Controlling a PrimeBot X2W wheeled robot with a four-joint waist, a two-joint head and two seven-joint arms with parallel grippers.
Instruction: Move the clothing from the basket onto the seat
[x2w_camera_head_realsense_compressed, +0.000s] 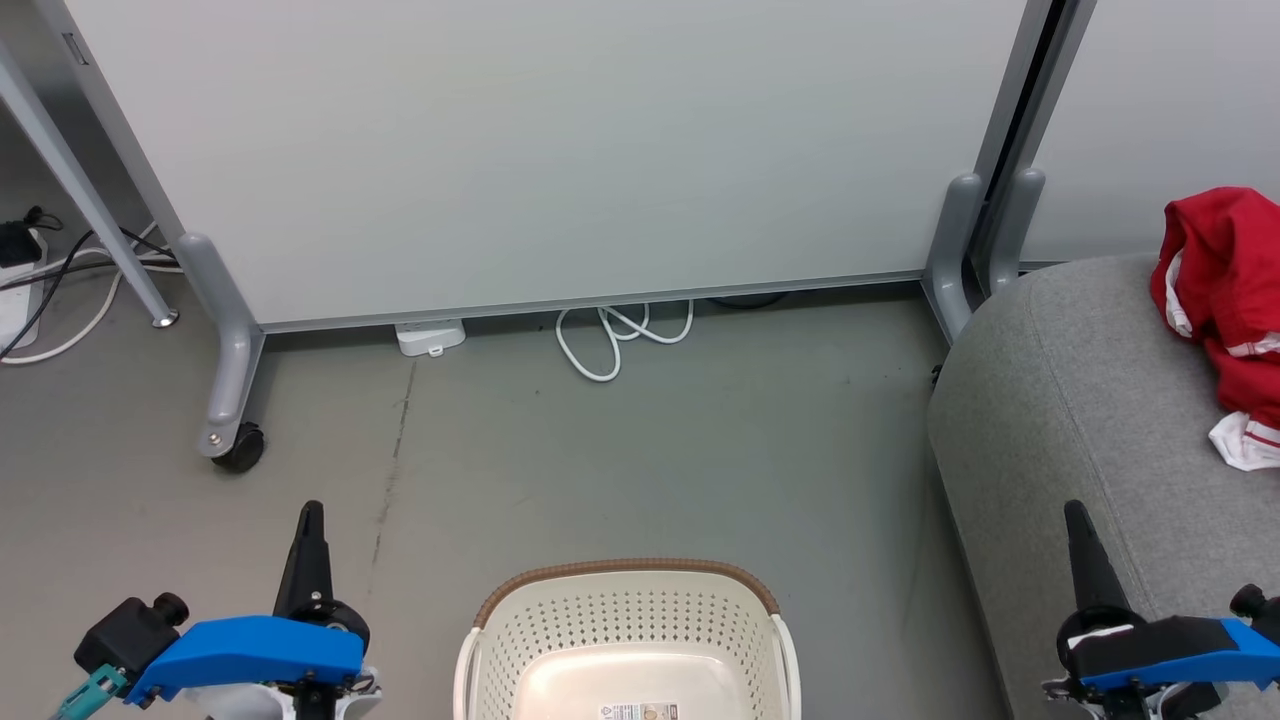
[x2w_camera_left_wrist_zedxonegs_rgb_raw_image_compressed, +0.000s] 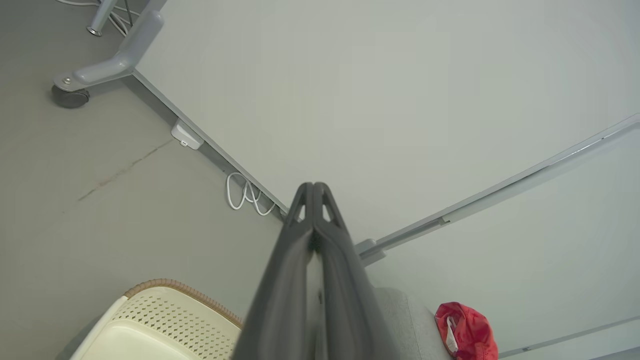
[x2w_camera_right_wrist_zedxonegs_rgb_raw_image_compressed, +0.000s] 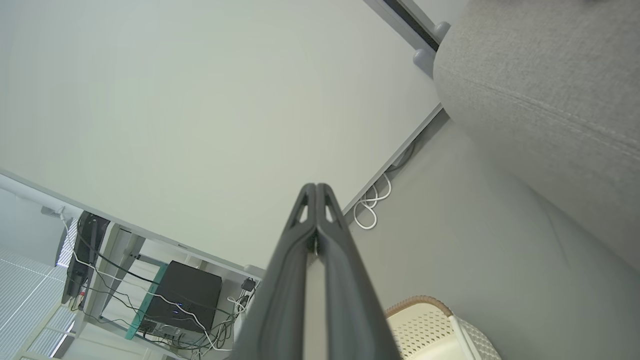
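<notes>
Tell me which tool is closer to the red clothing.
The right tool: it shows against the seat where the clothing lies. The left tool is across the basket, over the floor.

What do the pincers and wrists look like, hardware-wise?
Both alike: left pincer and right pincer have two long, dark, tapering fingers with triangular cut-outs near the tips, on bright blue wrist housings. The left wrist also carries a black knobbed block and a teal connector.
</notes>
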